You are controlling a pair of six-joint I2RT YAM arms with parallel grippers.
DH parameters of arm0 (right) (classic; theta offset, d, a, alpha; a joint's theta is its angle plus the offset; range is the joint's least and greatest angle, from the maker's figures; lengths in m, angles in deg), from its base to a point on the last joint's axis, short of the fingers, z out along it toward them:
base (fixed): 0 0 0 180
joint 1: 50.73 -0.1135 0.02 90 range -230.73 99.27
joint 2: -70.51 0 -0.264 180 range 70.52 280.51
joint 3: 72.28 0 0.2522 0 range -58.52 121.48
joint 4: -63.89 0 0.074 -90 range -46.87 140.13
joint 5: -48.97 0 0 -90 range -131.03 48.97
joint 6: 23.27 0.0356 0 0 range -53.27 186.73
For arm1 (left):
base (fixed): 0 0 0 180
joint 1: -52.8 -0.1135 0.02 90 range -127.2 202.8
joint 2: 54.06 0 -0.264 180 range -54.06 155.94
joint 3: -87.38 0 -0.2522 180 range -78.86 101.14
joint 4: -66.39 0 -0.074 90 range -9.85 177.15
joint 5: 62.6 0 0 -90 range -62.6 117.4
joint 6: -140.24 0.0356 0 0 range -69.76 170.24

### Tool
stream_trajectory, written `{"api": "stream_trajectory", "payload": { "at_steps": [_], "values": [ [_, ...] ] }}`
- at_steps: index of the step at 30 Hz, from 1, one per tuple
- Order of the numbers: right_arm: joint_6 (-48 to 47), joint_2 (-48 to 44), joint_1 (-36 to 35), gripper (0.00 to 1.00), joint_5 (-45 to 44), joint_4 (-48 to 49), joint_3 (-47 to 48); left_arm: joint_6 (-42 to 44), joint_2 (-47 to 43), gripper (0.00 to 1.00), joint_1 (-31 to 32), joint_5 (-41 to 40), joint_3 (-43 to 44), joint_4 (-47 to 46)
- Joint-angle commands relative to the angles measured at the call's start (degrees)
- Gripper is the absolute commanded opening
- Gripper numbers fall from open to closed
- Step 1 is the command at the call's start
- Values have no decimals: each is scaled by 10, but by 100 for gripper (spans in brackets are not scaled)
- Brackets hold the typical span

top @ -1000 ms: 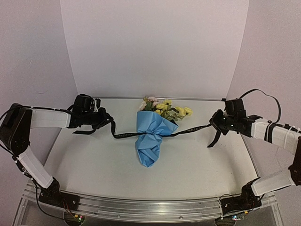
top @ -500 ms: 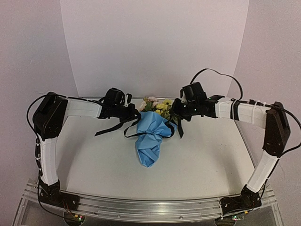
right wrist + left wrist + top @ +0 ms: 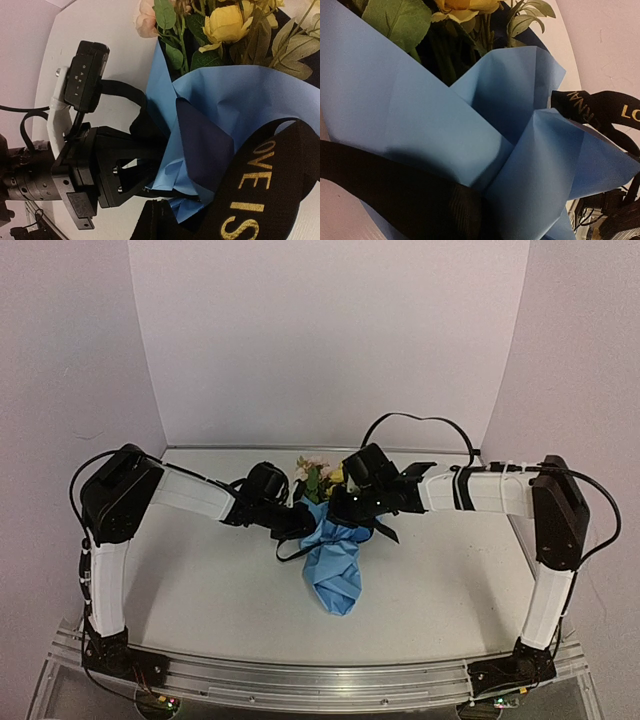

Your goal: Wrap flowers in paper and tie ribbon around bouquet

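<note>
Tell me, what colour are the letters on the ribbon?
Gold letters on the black ribbon; the right wrist view shows them best.

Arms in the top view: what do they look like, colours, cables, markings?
The left arm and right arm match: white-wrapped links between black joint housings, with a black left gripper and right gripper. A black cable loops above the right arm. The left wrist's black camera module bears small white lettering.

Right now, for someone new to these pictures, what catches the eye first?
The bouquet, yellow and pink blooms in a light blue paper cone, lying centrally on the table. The left gripper and right gripper meet at its waist from either side, each pinching the black ribbon around it.
</note>
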Motion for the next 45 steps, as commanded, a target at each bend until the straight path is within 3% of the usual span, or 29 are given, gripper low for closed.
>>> {"api": "stream_trajectory", "payload": {
  "at_steps": [1,9,18,28,36,40,45],
  "values": [
    [28,-14,-31,0,-29,-5,-45,-17,-48,0,13,-5,-46,-13],
    [83,-147,-66,0,-158,-22,-152,1,-119,0,13,-64,-83,18],
    [78,-256,-69,0,-274,-97,-161,21,-176,0,4,-91,-99,60],
    [-28,-236,-82,0,-284,-132,-73,49,-269,0,-7,-42,-159,17],
    [-90,-211,-125,0,-288,-164,-17,33,-315,0,-17,-51,-224,-2],
    [-43,-207,-127,0,-364,-238,-10,28,-329,0,-23,-38,-243,-5],
    [58,-244,-100,2,-408,-301,-85,-9,-357,0,-23,-27,-272,-25]
  ]
}}
